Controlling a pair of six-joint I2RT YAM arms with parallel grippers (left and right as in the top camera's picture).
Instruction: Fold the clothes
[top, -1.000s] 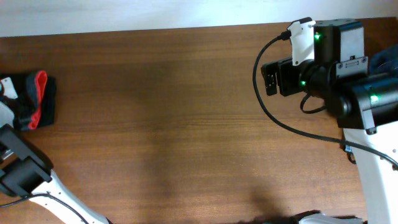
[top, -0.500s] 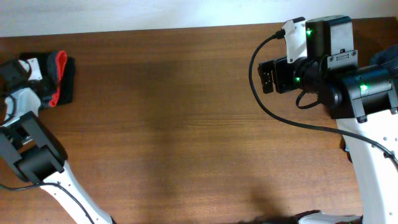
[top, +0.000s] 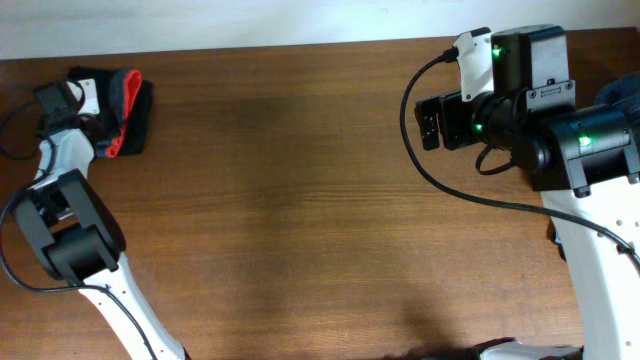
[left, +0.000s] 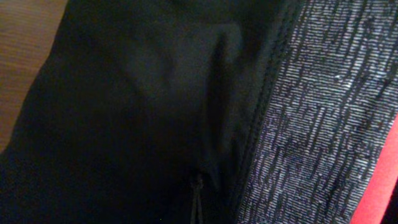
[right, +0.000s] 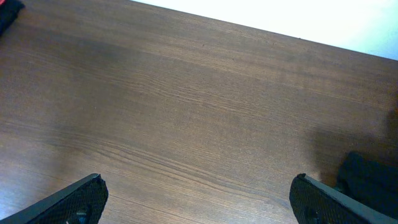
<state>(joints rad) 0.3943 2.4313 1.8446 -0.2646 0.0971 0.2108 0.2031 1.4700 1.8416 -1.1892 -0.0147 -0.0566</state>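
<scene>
The clothes are a small folded black bundle with a red inner edge, lying at the table's far left back corner. My left gripper is at the bundle's left side, its fingertips buried in the fabric, shut on it. Black cloth, the grey waistband and a strip of red fill the left wrist view, with the shut fingers showing at the bottom centre. My right gripper hovers at the back right, open. Its fingertips stand far apart over bare wood, and nothing lies between them.
The brown wooden table ends at a white wall along the back. A bit of blue denim shows at the right edge behind the right arm. A dark garment lies beside the right gripper. A black cable loops from the right arm.
The left gripper has swung toward the table's back and to the right, and the folded bundle has travelled with it. The right arm has shifted slightly and then held still.
</scene>
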